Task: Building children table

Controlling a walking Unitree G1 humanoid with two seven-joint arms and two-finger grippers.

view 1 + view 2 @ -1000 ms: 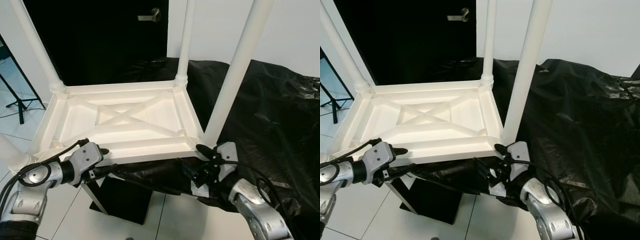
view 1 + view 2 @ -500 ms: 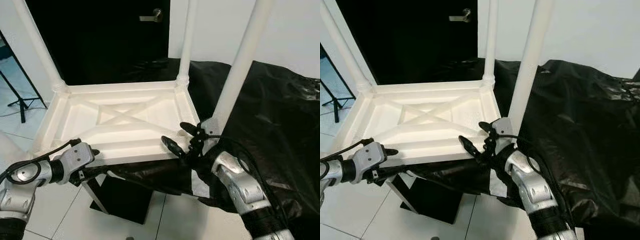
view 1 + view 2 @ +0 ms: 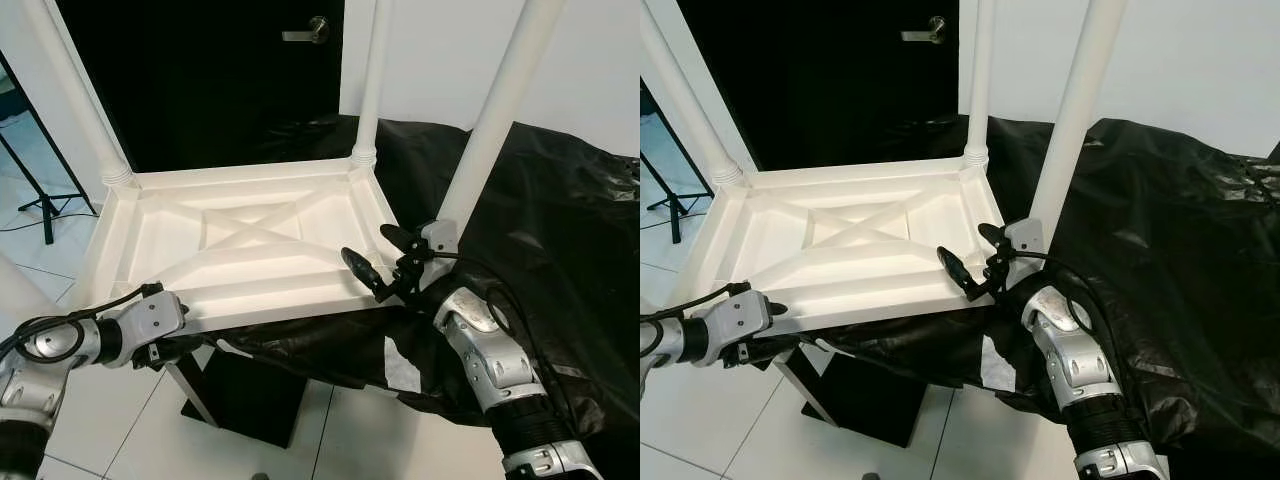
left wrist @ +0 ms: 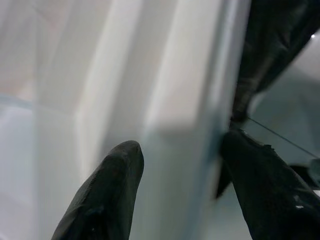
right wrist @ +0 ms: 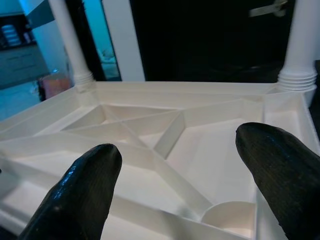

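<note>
- The white kids' table [image 3: 250, 240] is flipped upside down, legs pointing up. It sits on a surface draped in crinkly black plastic sheeting [image 3: 560, 230], and its near-left part hangs out past that surface over the tiled floor [image 3: 130, 420].
- Underside is a shallow framed tray with an X-shaped brace [image 3: 255, 222] in the middle and raised ribs running toward the corners. All plain white plastic.
- The legs are round white posts. You can see the far-left leg [image 3: 85, 100], the far-right leg [image 3: 372, 80] and the near-right leg [image 3: 500, 110], which looks the fattest since it's closest.
- The left gripper [image 3: 175, 335] is at the near-left edge of the frame. In the left wrist view the rim sits right between its two black fingers [image 4: 107, 195], so it looks clamped on that edge.
- The right gripper [image 3: 378, 255] is up over the near-right corner, just beside the base of the near-right leg. Its fingers [image 5: 80, 190] are spread wide with nothing in them, and the braced underside shows in the gap between them.
- Behind it all there's a dark door [image 3: 200, 70] with a metal handle [image 3: 305, 32], plus a black stand [image 3: 35, 195] on the floor off to the left.
</note>
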